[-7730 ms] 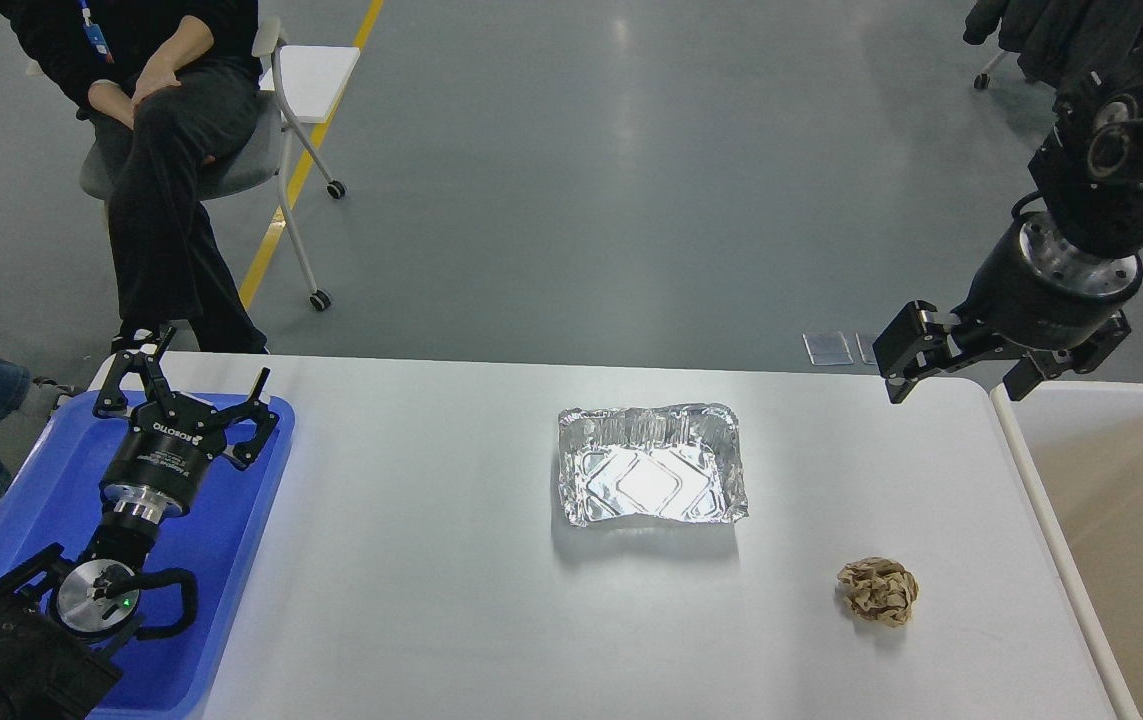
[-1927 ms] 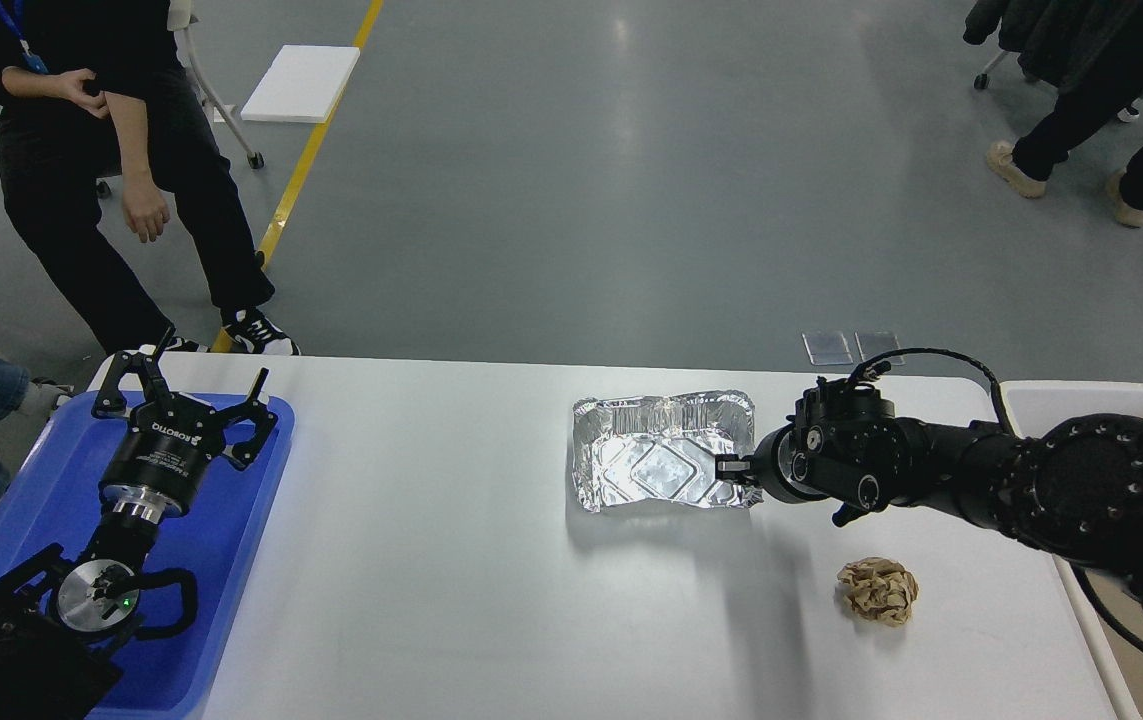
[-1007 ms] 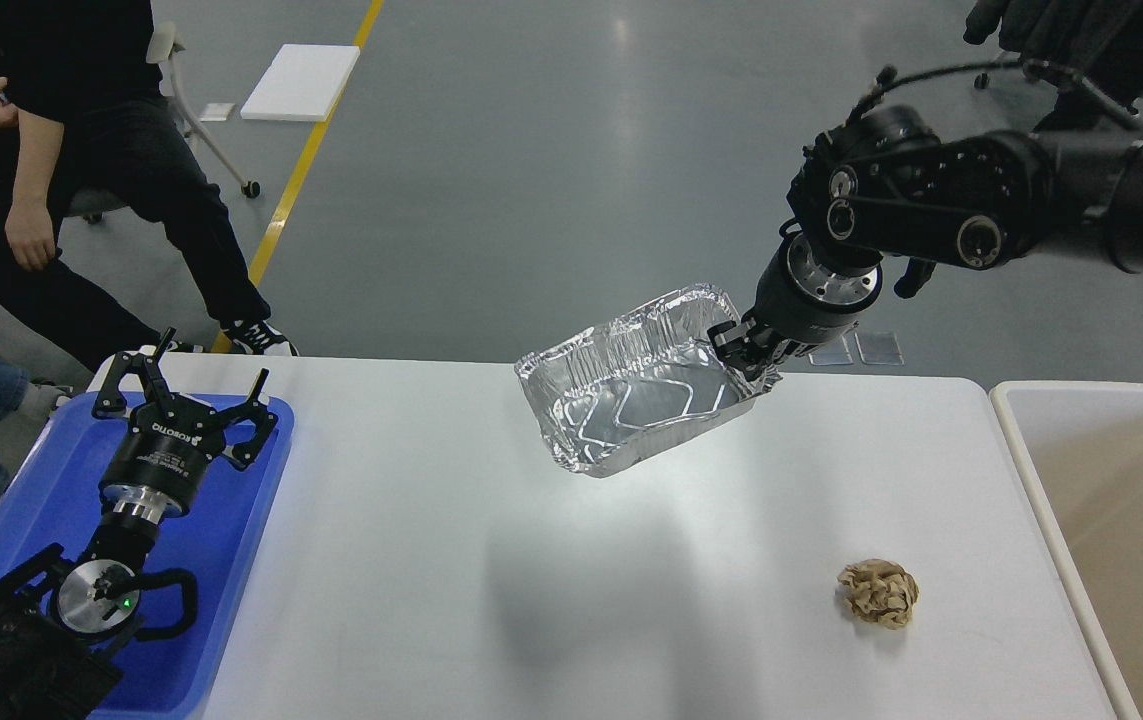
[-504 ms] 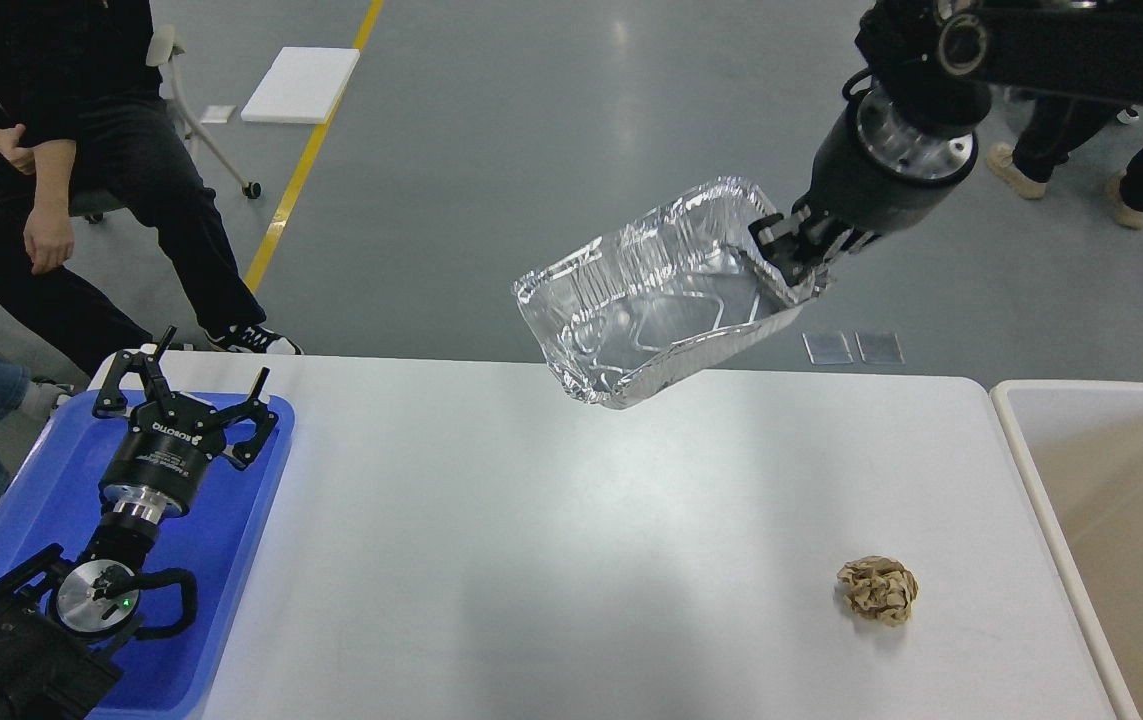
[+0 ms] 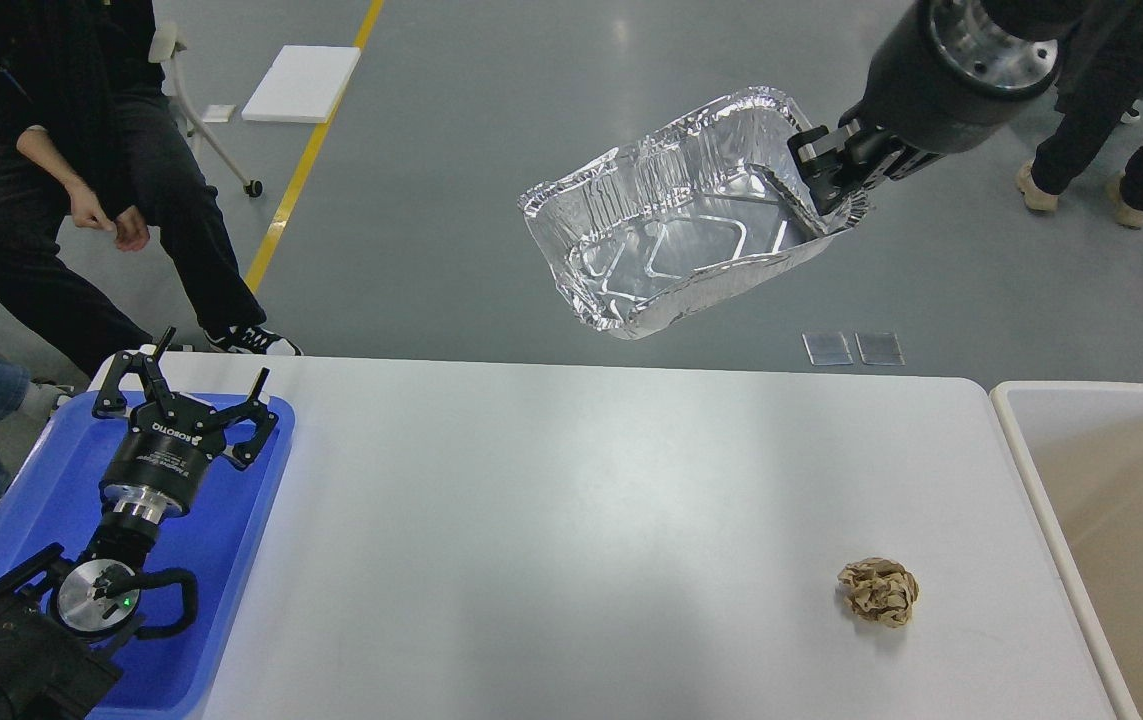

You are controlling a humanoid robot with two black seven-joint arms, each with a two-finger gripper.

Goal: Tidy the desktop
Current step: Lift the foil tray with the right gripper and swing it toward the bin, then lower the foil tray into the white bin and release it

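The white desktop [image 5: 551, 520] fills the lower view. My right gripper [image 5: 824, 172] is shut on the right rim of an empty foil tray [image 5: 676, 228] and holds it tilted, high above the desktop's far edge. A crumpled brown paper ball [image 5: 877, 590] lies on the desktop at the front right. My left gripper [image 5: 189, 392] is open and empty, resting over the blue plastic tray [image 5: 21, 500] at the left.
A beige white-rimmed bin [image 5: 1121, 520] stands against the desktop's right edge. A person [image 5: 41, 170] in black sits beyond the far left corner, beside a chair. Other people's legs [image 5: 1111, 130] show at the top right.
My right gripper took hold of the foil tray's right rim on the desktop and has lifted it up and to the right. The left arm has not moved.
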